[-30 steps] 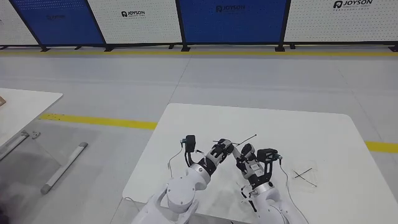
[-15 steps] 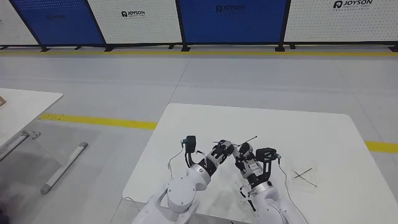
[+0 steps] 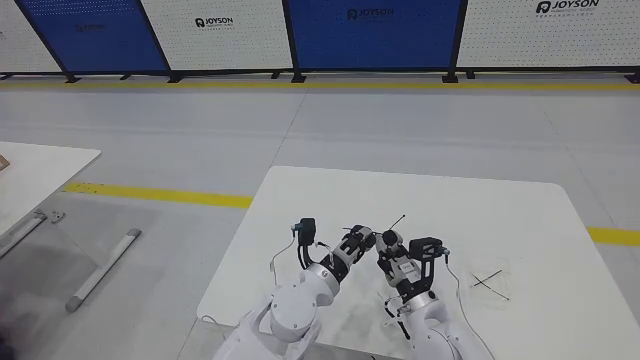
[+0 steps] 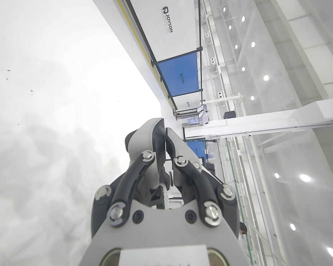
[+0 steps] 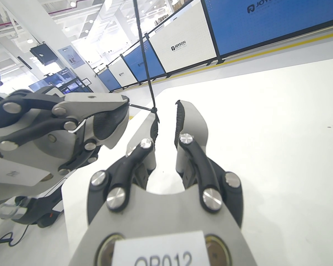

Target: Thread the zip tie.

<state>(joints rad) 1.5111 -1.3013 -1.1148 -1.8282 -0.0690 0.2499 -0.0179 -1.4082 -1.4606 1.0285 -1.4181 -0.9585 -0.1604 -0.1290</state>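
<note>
My two hands sit close together over the near part of the bench [image 3: 500, 210]. From above they crowd each other, so I can barely make out where they meet. Two loose ties [image 3: 490, 282] lie crossed on the bench out past the right hand [image 5: 166, 109], well apart from it. Blue and white fence panels [image 3: 375, 10] stand across the floor behind.

The left hand [image 5: 126, 102] is pinched down on a thin end of the zip tie [image 5: 142, 45]. The tie's head sits just beside one fingertip of the right hand, which is partly spread and grips nothing.

Against a second ago, the strap stands steeper, and both hands have barely shifted.
</note>
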